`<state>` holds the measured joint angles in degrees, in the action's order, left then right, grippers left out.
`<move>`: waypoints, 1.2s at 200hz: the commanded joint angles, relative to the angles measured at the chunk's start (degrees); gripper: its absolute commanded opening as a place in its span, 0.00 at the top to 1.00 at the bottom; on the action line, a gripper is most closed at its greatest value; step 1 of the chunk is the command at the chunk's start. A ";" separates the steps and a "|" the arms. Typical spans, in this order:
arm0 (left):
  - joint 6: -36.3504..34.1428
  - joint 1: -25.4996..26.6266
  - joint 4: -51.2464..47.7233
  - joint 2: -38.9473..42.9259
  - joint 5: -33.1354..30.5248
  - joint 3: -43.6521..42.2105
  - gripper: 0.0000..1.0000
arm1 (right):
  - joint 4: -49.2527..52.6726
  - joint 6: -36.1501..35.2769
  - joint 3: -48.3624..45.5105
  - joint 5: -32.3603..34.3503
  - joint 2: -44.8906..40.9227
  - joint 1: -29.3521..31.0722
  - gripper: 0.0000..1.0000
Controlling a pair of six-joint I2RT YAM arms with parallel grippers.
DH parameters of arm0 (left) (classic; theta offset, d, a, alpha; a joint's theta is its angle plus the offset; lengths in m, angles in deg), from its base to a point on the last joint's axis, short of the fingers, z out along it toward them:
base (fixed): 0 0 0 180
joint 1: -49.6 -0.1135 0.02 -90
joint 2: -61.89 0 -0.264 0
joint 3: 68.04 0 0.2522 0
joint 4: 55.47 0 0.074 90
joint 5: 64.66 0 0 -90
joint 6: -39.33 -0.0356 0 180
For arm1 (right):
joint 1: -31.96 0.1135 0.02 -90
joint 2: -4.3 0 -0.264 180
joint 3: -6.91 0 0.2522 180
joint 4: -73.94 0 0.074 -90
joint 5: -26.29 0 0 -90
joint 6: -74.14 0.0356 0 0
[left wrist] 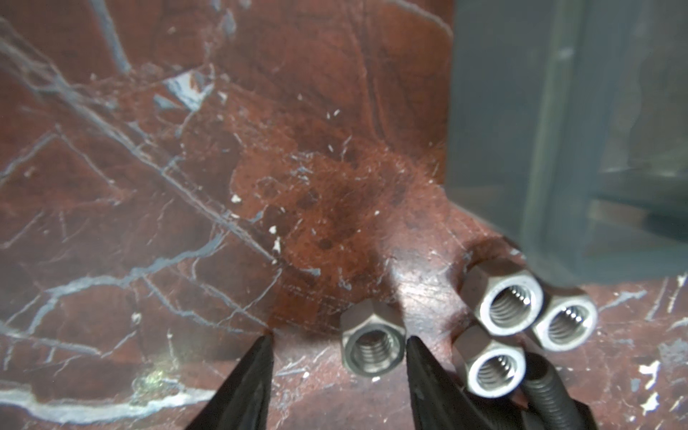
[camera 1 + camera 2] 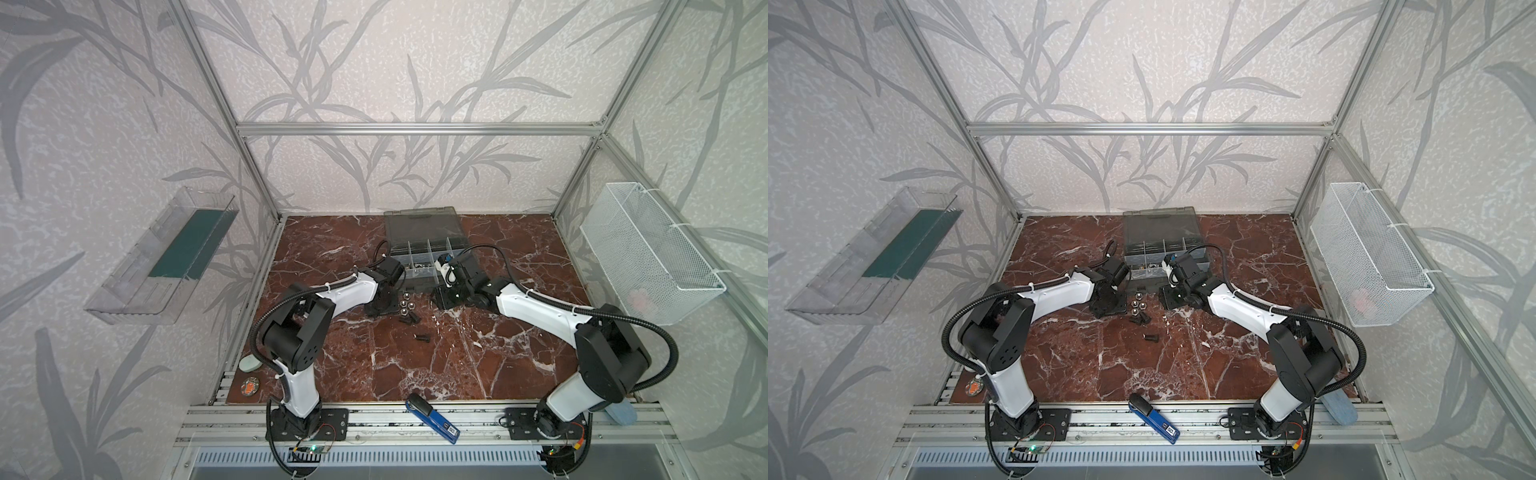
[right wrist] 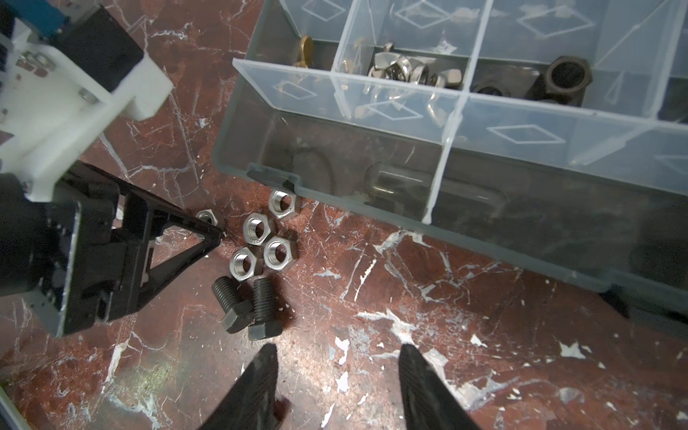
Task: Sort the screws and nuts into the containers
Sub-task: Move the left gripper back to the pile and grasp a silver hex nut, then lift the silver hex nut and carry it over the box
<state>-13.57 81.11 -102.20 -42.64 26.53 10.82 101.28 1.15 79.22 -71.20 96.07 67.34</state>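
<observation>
Left wrist: 4 threaded hexagonal nuts (image 1: 373, 346) on marble (image 1: 186, 223).

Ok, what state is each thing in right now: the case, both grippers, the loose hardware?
organiser case, open.
left gripper, open, straddling one nut, not clamped.
right gripper, open, empty.
other nuts, loose beside the case, unsorted.
screws, lying on their sides, unsorted.

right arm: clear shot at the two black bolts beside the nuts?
Probably yes. The right gripper is open just short of the screws, bare tabletop between; the left gripper is at the nuts close beside them, so it's tight.
</observation>
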 commanded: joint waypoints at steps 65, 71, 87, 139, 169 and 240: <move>0.70 0.33 -0.95 -3.91 -0.32 2.65 0.59 | 0.74 -0.68 0.17 0.37 -1.96 -0.77 0.46; 0.69 0.35 -0.95 -3.89 -0.30 2.66 0.61 | 0.74 -0.67 0.17 0.37 -2.07 -0.88 0.46; 0.61 0.40 -0.93 -4.01 -0.12 2.66 0.64 | 0.74 -0.59 0.01 0.37 -2.06 -0.93 0.46; 0.48 0.66 -0.85 -4.17 0.65 2.57 0.73 | 0.58 -0.49 -0.32 0.45 -2.40 -1.02 0.46; 0.39 0.75 -0.82 -4.10 0.86 2.57 0.81 | 0.59 -0.45 -0.54 0.63 -2.93 -1.25 0.46; -1.25 0.77 -2.94 -2.38 1.37 5.64 1.00 | 0.37 0.36 -2.71 -0.10 -6.72 -4.06 0.46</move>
<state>-13.75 81.48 -102.29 -44.85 27.19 13.84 101.26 1.11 77.86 -71.29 92.33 64.50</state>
